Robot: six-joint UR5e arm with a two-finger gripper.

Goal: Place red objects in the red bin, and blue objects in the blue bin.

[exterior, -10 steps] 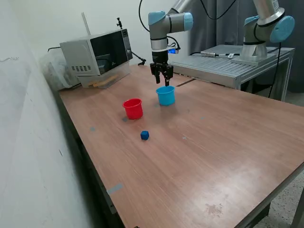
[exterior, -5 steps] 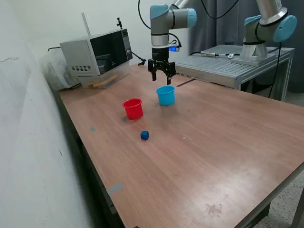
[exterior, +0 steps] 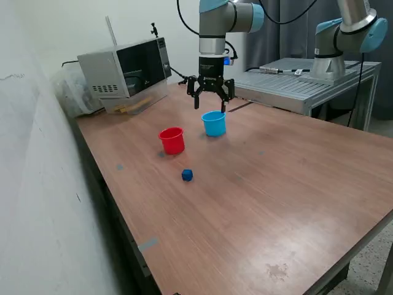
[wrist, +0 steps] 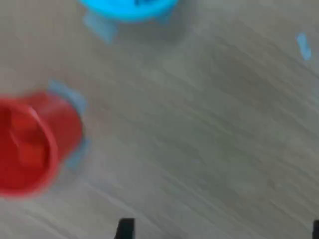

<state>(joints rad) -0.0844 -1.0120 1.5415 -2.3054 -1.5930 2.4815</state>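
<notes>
The red bin [exterior: 172, 140] stands on the table, and the blue bin [exterior: 214, 123] stands just to the exterior view's right of it. One small dark blue cube [exterior: 187, 175] lies on the wood in front of the red bin. My gripper [exterior: 210, 101] hangs open and empty above the blue bin, its fingers spread wide. The blurred wrist view shows the red bin [wrist: 30, 147], part of the blue bin [wrist: 127, 7] and two dark fingertips [wrist: 124, 230] at the frame edge. Red cubes show inside the red bin, and something dark blue inside the blue bin.
A microwave [exterior: 126, 70] sits at the table's back on the exterior view's left. A second arm [exterior: 344, 37] stands on a grey metal platform [exterior: 295, 80] behind the table. A white wall runs along the exterior view's left side.
My gripper has risen above the blue bin, turned about its axis, and its fingers have spread wider. The bins and the blue cube have not moved.
</notes>
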